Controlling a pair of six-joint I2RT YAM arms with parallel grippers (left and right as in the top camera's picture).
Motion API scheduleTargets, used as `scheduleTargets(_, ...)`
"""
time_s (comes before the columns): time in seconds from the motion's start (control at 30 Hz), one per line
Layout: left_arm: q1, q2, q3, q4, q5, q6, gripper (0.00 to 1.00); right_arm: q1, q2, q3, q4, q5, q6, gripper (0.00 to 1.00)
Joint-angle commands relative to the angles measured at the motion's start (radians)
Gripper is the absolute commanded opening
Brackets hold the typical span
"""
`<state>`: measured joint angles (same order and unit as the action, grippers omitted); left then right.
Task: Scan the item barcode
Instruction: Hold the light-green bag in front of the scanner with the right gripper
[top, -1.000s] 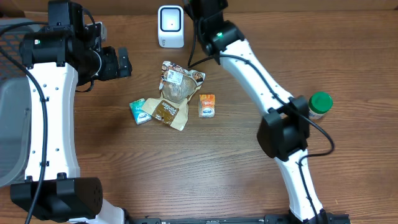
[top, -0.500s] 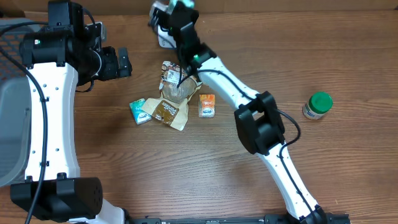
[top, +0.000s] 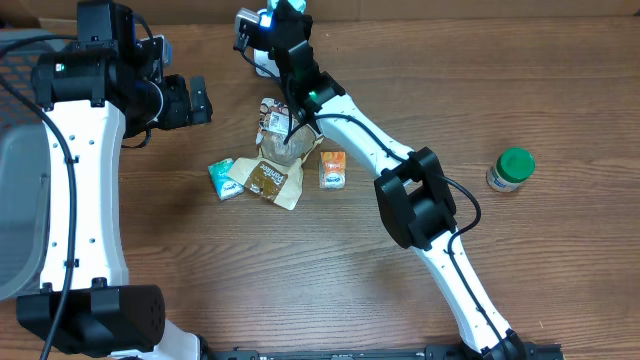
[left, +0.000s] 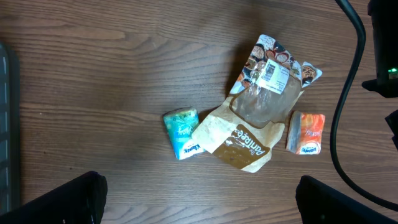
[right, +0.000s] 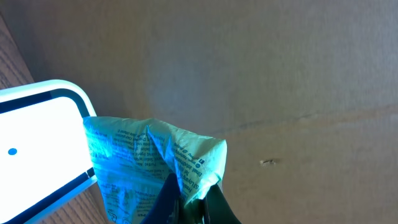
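My right gripper is shut on a crumpled teal-green packet, pinched at its lower edge. The packet hangs right beside the white scanner, whose bright face fills the left of the right wrist view. Printed text shows on the packet, but I cannot make out a barcode. From overhead, the right gripper is at the table's far edge, covering most of the scanner. My left gripper stands open and empty to the left, its dark fingertips wide apart above bare wood.
Mid-table lie a brown paper bag with a clear window and a white label, a small teal packet and an orange carton. A green-lidded jar stands at the right. A grey bin is at the left edge.
The right arm swung left along the far edge, carrying the packet across in front of the scanner, which is now mostly covered. The left arm has not moved.
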<state>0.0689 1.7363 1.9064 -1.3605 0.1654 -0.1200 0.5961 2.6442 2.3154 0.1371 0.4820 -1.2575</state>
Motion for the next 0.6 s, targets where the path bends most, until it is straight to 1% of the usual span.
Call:
scheduleTargets(0.0, -0.006, -0.009, 0.02, 0.004, 0.011, 0.008, 1.0, 0.002, -0.026, 0.019, 0.016, 0.002, -0.008, 0.04)
scheduleTargets(0.13, -0.005, -0.009, 0.02, 0.004, 0.011, 0.008, 1.0, 0.005, -0.031, 0.019, 0.019, 0.017, -0.003, 0.04)
scheduleTargets(0.17, -0.005, -0.009, 0.02, 0.003, 0.011, 0.008, 1.0, 0.005, -0.036, 0.019, 0.019, 0.024, 0.017, 0.04)
scheduleTargets(0.23, -0.005, -0.009, 0.02, 0.004, 0.011, 0.008, 1.0, 0.005, -0.057, 0.019, 0.017, 0.036, 0.108, 0.04)
scheduleTargets(0.33, -0.005, -0.009, 0.02, 0.004, 0.011, 0.008, 0.99, 0.003, -0.119, 0.019, -0.014, 0.041, 0.283, 0.04)
scheduleTargets(0.5, -0.005, -0.009, 0.02, 0.004, 0.011, 0.008, 0.99, 0.002, -0.264, 0.019, -0.146, 0.082, 0.463, 0.04)
scheduleTargets(0.57, -0.005, -0.009, 0.02, 0.004, 0.011, 0.008, 1.0, 0.008, -0.335, 0.019, -0.227, 0.133, 0.594, 0.04)
